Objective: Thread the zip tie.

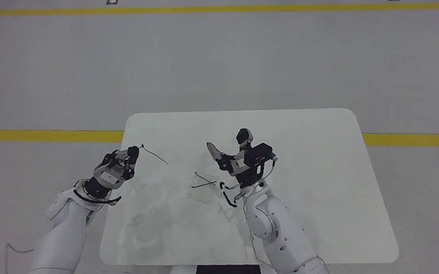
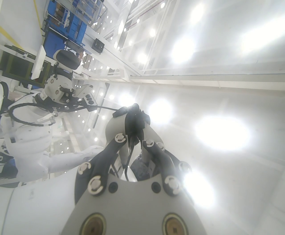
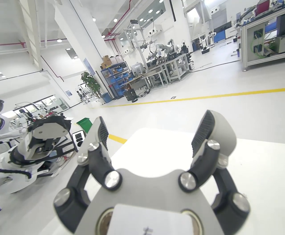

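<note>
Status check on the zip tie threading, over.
Left gripper shut on zip tie, strap straight, not looped. Right gripper open, empty. Spare ties on table, nothing blocking.

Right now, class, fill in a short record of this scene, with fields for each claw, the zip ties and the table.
left claw: shut on the held zip tie, at the table edge on the robot's left
held zip tie: thin black strip, free end pointing toward the right claw
right claw: open, nothing between its fingers, over the table's middle
loose zip ties: lying on the table beside the right arm
table: white, rounded corners
</note>
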Motion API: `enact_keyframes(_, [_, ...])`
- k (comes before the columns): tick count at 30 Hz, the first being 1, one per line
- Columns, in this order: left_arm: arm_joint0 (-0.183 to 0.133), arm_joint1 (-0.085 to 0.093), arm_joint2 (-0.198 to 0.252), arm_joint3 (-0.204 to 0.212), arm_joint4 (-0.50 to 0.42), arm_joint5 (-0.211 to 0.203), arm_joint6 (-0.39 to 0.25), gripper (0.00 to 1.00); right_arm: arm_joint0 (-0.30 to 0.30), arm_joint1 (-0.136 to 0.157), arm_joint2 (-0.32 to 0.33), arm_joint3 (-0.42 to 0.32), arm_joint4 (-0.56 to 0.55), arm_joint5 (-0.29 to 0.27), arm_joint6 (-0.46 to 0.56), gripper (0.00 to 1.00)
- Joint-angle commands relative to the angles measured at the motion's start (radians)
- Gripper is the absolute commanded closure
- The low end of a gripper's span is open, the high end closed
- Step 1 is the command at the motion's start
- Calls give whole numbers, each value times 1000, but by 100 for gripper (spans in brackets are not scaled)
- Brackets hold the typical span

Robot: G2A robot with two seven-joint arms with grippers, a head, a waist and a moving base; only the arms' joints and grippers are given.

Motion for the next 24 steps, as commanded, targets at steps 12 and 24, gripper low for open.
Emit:
enact_keyframes(12, [-15,-3,52,-15,-6,18,8,100,0,0,0,0,0,0,0,0])
enact_keyframes(24, [-15,-3,52,-15,-6,18,8,100,0,0,0,0,0,0,0,0])
